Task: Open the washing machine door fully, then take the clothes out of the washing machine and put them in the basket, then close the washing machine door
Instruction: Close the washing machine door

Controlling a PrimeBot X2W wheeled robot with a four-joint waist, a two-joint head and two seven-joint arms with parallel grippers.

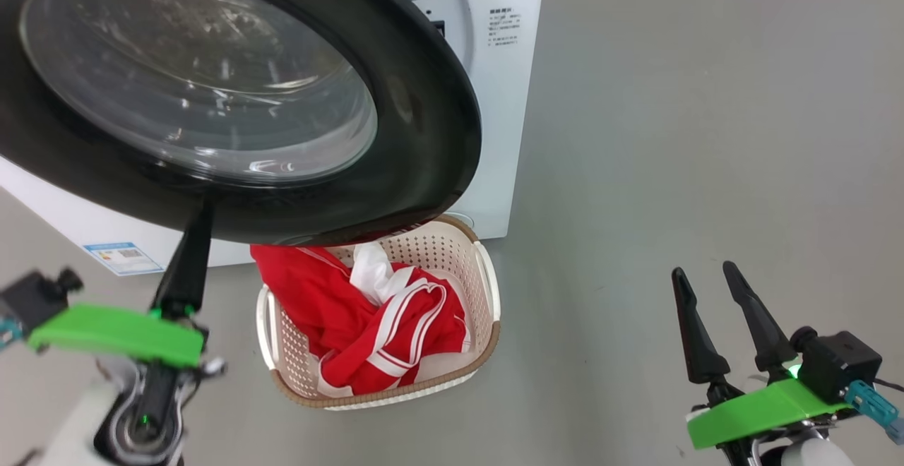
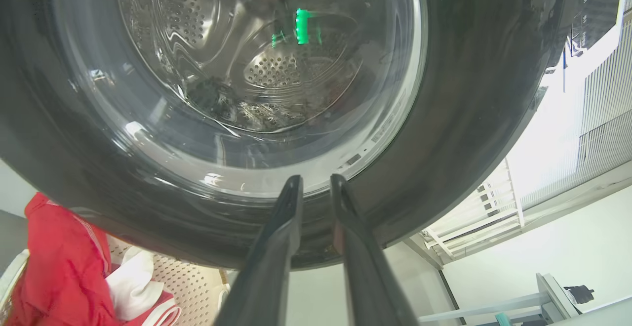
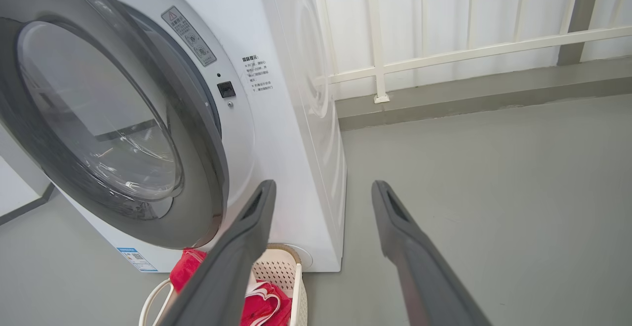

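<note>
Left claw (image 2: 316, 182), two long dark fingers: jaws only a slit apart, nothing between them, tips up at the lower rim of the large round glossy black door w/ bulging clear glass window (image 1: 424, 134). Contact we can't confirm. Door stands part-open, lower edge hanging over the load.

Risk 1, we reckon: tips skid off the curved glossy rim if the push is off-centre, so door may not latch.

Bright red cloth garments w/ white stripe trim (image 1: 318, 296) lie in the small cream-white perforated plastic basket (image 1: 438, 251), heaped high on its left side, right under the door edge.

Risk 2: door sweep could snag the heap or nip cloth against the big white front-loading washer (image 1: 508, 99); basket sits just beside its front.

Right claw (image 1: 703, 270): wide apart, empty, well apart from everything. We see no risk there.
</note>
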